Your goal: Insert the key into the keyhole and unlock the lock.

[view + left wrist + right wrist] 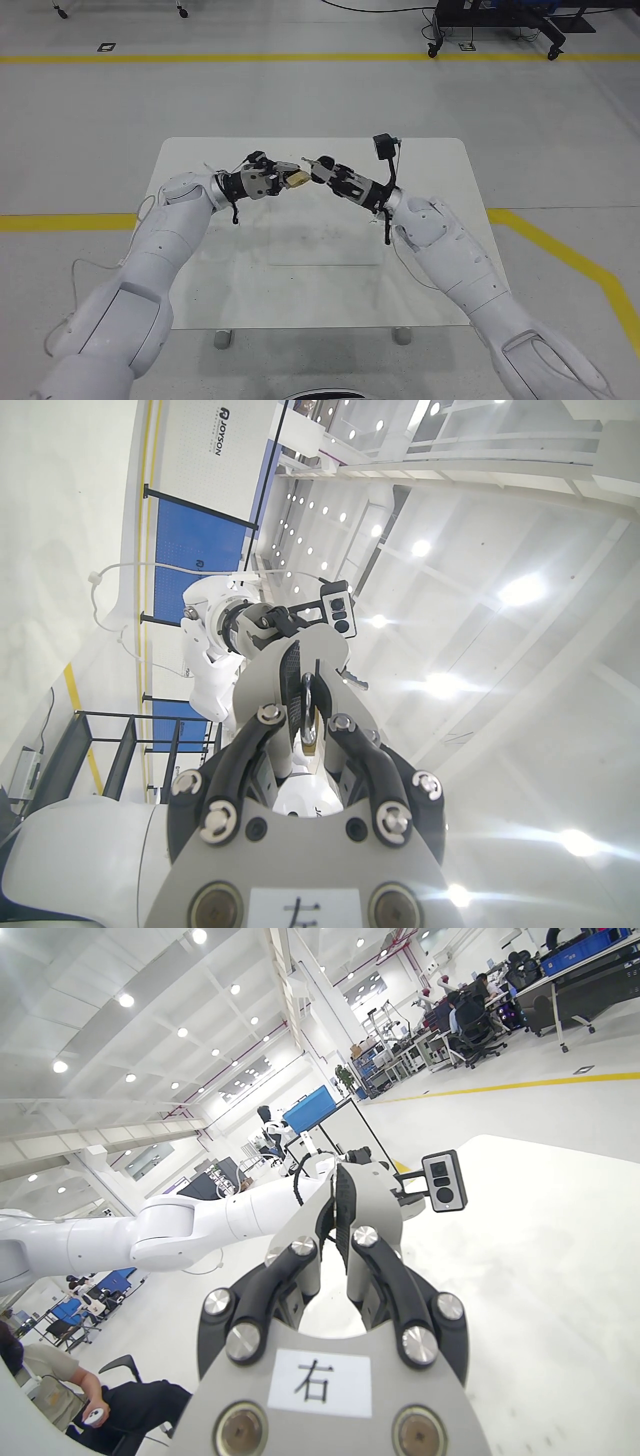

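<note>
Both arms meet in the air over the far half of the counter (420, 290), about midway between its left and right edges.

The left end effector (283, 181) comes in from the counter's left side and is closed on a small brass padlock (297, 179). The left wrist view shows the hold. The silver shackle (306, 699) is pinched between the two ribbed pads (292, 680), which stand only as far apart as the shackle is thick. The brass body shows past the shackle, between the fingers. The padlock is off the counter, carried by this end effector alone.

The right end effector (322, 167) comes in from the right, tip to tip with the left one. It is shut almost completely — in the right wrist view its pads (345, 1208) are pressed nearly together on the head of the key (356, 681).

The key's toothed blade sticks out bare toward the padlock and lies just beside one of the left fingers. Key and padlock are very near each other, but I cannot tell whether the blade's tip touches the lock body. The keyhole itself is hidden.

Each wrist carries a small black camera on a bracket (444, 1180).
</note>
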{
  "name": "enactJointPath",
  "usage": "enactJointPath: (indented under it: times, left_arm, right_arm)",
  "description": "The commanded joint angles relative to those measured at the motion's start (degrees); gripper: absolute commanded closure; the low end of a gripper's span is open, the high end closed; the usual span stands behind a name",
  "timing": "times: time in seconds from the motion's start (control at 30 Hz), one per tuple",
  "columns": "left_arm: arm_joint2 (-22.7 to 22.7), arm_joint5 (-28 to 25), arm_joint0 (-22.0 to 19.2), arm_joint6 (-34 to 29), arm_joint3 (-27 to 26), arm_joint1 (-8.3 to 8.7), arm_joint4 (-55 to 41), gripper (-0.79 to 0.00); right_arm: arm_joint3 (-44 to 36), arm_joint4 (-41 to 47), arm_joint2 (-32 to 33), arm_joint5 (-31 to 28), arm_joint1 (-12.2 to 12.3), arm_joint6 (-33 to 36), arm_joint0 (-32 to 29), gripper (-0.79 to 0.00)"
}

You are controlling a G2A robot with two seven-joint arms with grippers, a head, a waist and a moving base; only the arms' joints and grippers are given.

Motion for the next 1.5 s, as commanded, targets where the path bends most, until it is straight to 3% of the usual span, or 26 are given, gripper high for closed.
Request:
enactJointPath:
  times: [0.0, 0.17, 0.3, 0.47, 0.73, 0.83, 1.07, 1.47]
  left_arm:
    - [-0.3, 0.1, 0.0, -0.1, 0.1, -0.03, -0.1, 0.0]
    - [-1.3, -1.0, -0.3, 0.0, 0.4, 0.03, 0.0, 0.0]
    - [-2.7, -2.4, -1.0, 0.5, 1.1, 0.41, -0.1, 0.0]
    - [-3.0, -2.4, -1.8, 1.6, 1.2, 0.53, 1.7, 0.0]
    - [-1.5, 0.0, -1.5, 5.2, 2.0, -0.69, 4.5, 0.0]
    - [-1.3, 1.8, -1.7, 7.0, 3.0, -1.15, 4.8, 0.0]
    - [-0.5, 2.8, -2.3, 8.7, 3.8, -2.0, 7.1, 0.0]
    - [-0.8, 1.9, -2.8, 9.4, 5.3, -2.71, 9.1, 0.0]
  right_arm:
    - [0.0, 0.3, 0.6, -0.6, 0.1, -0.5, -0.2, 0.0]
    - [-0.8, -1.7, 3.7, -2.8, 0.8, -1.9, -1.2, 0.0]
    - [-2.9, -11.0, 7.9, -3.0, 1.9, -4.2, -2.9, 0.0]
    - [-2.9, -11.0, 7.9, -3.0, 1.9, -4.2, -2.9, 0.0]
    - [-4.6, -13.5, 8.3, -2.7, 2.0, -4.6, -3.3, 0.0]
    - [-8.8, -23.0, 10.6, -1.6, 2.7, -5.7, -4.2, 0.0]
    - [-24.4, -54.7, 13.2, 5.8, 4.3, -4.8, -8.7, 0.0]
    - [-35.4, -83.6, 9.2, 12.1, 5.4, -1.5, -11.9, 0.0]
